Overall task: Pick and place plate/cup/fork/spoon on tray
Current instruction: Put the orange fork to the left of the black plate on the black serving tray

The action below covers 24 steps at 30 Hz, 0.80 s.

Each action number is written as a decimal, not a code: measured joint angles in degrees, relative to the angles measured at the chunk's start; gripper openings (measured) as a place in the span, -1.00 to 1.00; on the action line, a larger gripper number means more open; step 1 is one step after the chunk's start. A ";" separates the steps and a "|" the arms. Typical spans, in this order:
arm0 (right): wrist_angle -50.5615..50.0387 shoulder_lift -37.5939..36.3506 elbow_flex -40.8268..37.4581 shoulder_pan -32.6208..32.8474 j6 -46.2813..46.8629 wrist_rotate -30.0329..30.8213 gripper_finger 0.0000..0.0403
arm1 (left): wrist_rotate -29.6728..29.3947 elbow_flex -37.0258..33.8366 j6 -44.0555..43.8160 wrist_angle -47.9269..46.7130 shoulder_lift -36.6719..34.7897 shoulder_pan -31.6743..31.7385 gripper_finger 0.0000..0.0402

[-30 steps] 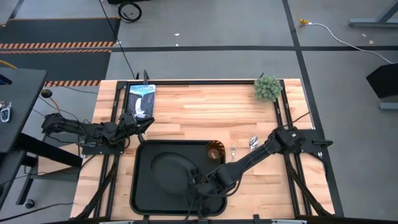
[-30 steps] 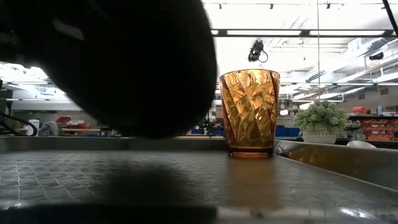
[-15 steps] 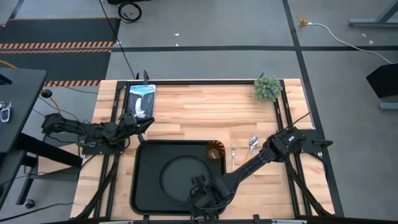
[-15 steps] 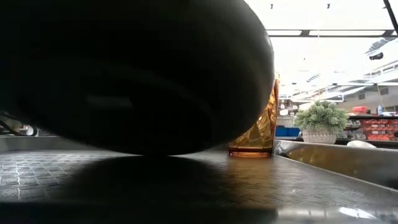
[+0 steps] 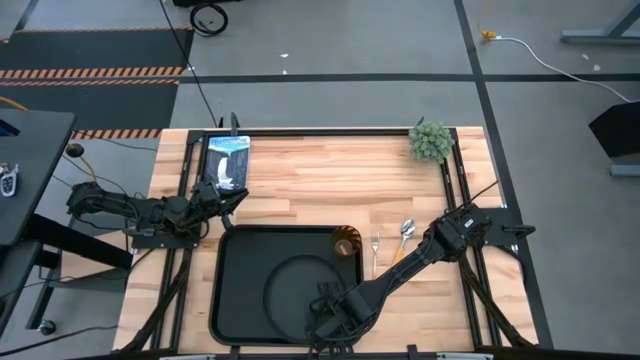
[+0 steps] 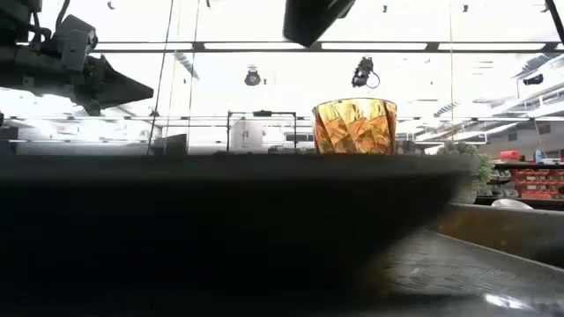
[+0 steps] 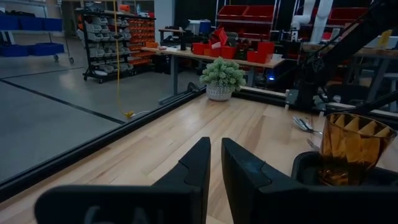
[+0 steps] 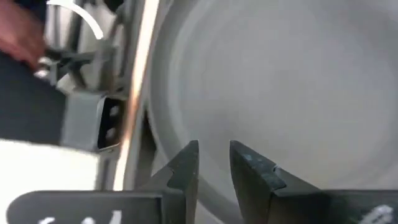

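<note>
Two of the four items sit on the large rectangular black tray [image 5: 232, 300]: the round matte black plate [image 5: 295, 285] toward its near right and the small amber tumbler cup [image 5: 345, 245] in its far right corner. The left gripper [image 5: 228, 199] waits beside the tray's far left corner, fingers nearly closed and empty, while the right gripper [image 5: 328, 312] is open and empty just above the plate. Plate placement appears to be finishing; next, collect the orange-handled fork [image 5: 374, 250] and spoon [image 5: 404, 236] lying just right of the tray.
</note>
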 joint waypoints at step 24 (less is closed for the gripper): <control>19.63 0.15 -17.22 -9.10 1.22 -0.36 -0.52 | 0.00 0.00 0.01 -0.06 0.00 0.01 -0.76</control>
